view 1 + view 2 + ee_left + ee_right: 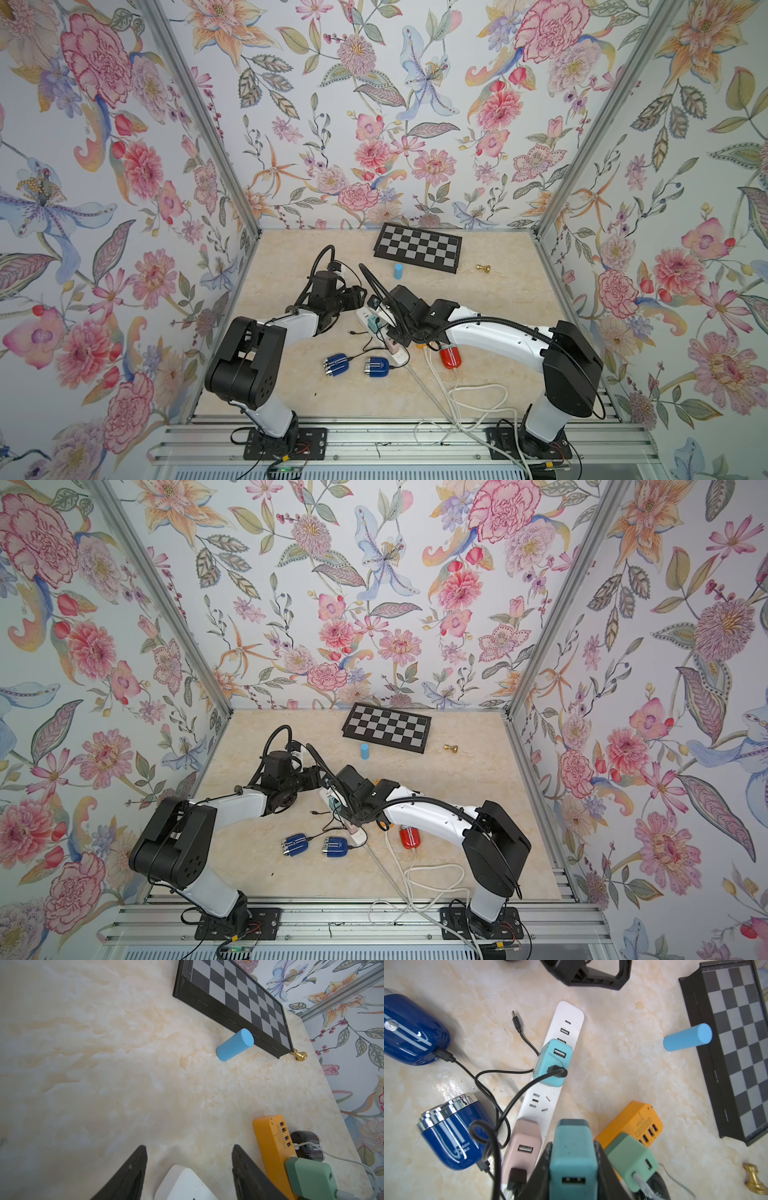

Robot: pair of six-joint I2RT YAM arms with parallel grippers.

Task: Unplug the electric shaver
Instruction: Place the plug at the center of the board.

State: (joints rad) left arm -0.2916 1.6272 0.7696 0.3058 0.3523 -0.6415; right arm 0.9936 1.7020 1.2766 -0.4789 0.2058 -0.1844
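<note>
In a top view, one blue shaver (336,365) and a second blue shaver (377,367) lie side by side on the table (353,399), toward its front. They sit just beside the white power strip (400,357), and black cables trail from them. In the left wrist view, the left end effector (189,1147) stands wide and holds nothing, with one finger on either side of the strip's rounded end. In the right wrist view, the right end effector (572,1144) is clamped narrow on a dark teal adapter (573,1159) whose USB port is empty. A black cable enters the lighter teal adapter (553,1064) on the strip.
</note>
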